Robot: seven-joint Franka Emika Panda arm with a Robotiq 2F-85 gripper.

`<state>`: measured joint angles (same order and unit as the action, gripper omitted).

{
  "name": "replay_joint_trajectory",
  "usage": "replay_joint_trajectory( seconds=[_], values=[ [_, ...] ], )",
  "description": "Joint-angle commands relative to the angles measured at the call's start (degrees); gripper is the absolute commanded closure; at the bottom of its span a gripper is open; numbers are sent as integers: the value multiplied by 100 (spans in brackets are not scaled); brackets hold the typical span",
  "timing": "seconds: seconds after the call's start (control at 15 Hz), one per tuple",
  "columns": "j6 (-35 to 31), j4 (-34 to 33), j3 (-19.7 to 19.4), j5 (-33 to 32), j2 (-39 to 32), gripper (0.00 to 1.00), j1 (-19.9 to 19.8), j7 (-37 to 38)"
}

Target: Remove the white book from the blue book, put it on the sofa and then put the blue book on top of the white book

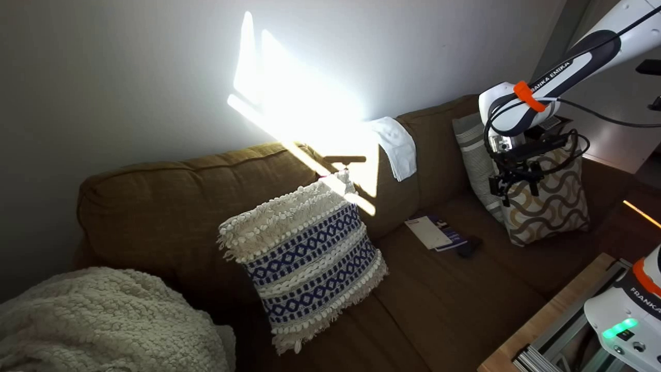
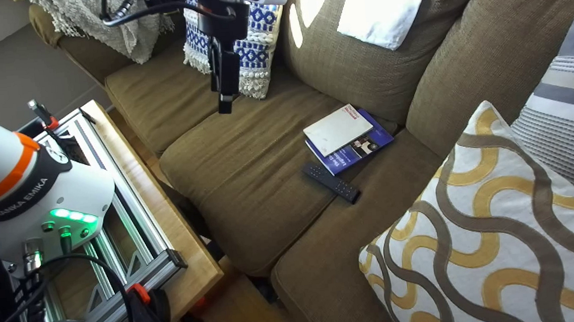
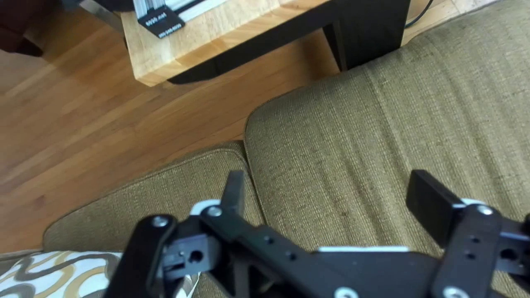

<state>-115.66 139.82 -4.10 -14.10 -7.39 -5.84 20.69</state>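
Observation:
The white book [image 1: 427,232] [image 2: 338,129] lies flat on the blue book [image 1: 450,233] [image 2: 353,156] and covers much of it. The blue book's far-right and front edges stick out from under it in an exterior view. Both rest on the seat of the brown sofa [image 1: 439,294] [image 2: 247,169], against the back cushion. My gripper [image 1: 520,195] [image 2: 226,104] is in the air above the sofa, apart from the books. In the wrist view my gripper [image 3: 329,180] has its fingers wide apart, with sofa seat [image 3: 339,161] behind them. The books are out of the wrist view.
A black remote [image 1: 469,248] [image 2: 331,182] lies at the blue book's front edge. A blue-and-white knitted pillow [image 1: 310,268] and a wavy-patterned pillow [image 2: 473,229] stand on the sofa. A white cloth [image 2: 382,8] hangs over the back. The robot's wooden table [image 3: 215,37] borders the seat's front.

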Motion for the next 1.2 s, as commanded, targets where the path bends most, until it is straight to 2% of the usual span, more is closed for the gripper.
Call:
replay_joint_trajectory(
  seconds=[0.0,0.2,0.47,0.6,0.67,1.13],
  values=[
    [-1005,-392,-141,-379,-881,0,129,260],
    [-2261,-556,-196,-323,-1424,0,251,281],
    [-3616,-807,-116,374,-2174,0,259,-58],
    [-3647,-1069,-95,646,-2574,0,268,-299],
    [-3593,-729,-263,563,-2116,0,470,-160],
    [-3597,-806,-330,627,-2191,0,589,-182]
  ],
)
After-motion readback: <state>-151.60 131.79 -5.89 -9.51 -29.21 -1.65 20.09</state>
